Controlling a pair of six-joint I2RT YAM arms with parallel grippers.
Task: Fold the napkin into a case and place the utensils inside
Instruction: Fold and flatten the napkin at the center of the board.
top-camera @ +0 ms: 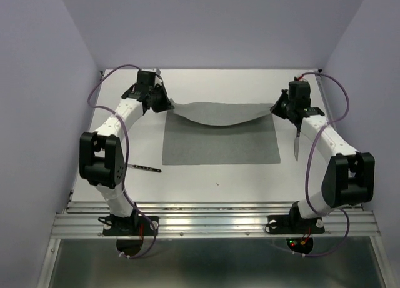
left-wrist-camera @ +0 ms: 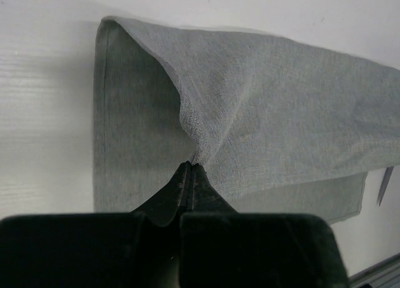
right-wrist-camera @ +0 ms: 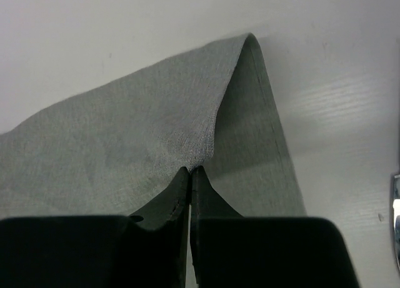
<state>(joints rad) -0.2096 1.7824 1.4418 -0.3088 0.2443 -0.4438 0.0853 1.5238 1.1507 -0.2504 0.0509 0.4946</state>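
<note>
Plain grey soft cloth napkin (top-camera: 222,144): near half flat on the white bench (top-camera: 187,182), far edge held up, sagging, so light and limp. My left tool (left-wrist-camera: 191,167) and right tool (right-wrist-camera: 190,170) grasp its far corners, the surest holds.

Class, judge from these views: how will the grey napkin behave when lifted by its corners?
Probably floppy: the napkin sags in a curve between the left gripper and right gripper. Likely light: small corner pinches hold its far edge up. Its matte weave probably resists slipping.
</note>
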